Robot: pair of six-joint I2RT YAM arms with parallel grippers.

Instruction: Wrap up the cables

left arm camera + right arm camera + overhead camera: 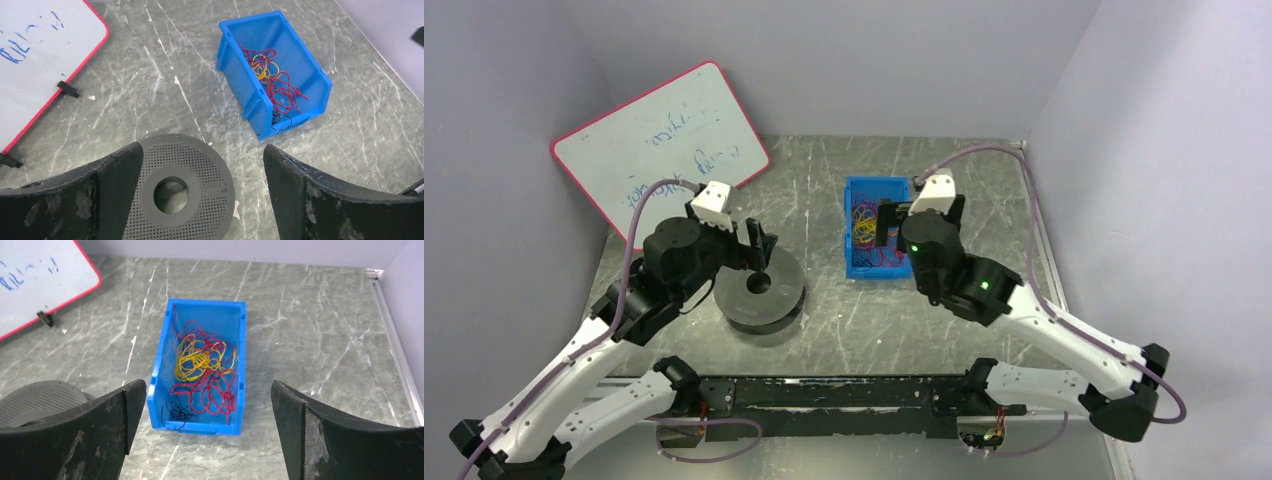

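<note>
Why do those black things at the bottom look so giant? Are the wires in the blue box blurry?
Left wrist view: the left gripper's fingers sit by the lens, so loom large; right wrist view: same for the right gripper's fingers, yet the red wire in the blue bin looks sharp; top view: evenly lit.

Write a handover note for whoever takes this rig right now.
Left pincer: open, empty, above the grey reel on the table.
Right pincer: open, empty, above the blue bin.
Red wire: loose in the bin, tangled with yellow wire and black wire.
Done: nothing visible; no wire seen on the reel.
To do: pick the red wire out and wind it on the reel.
</note>
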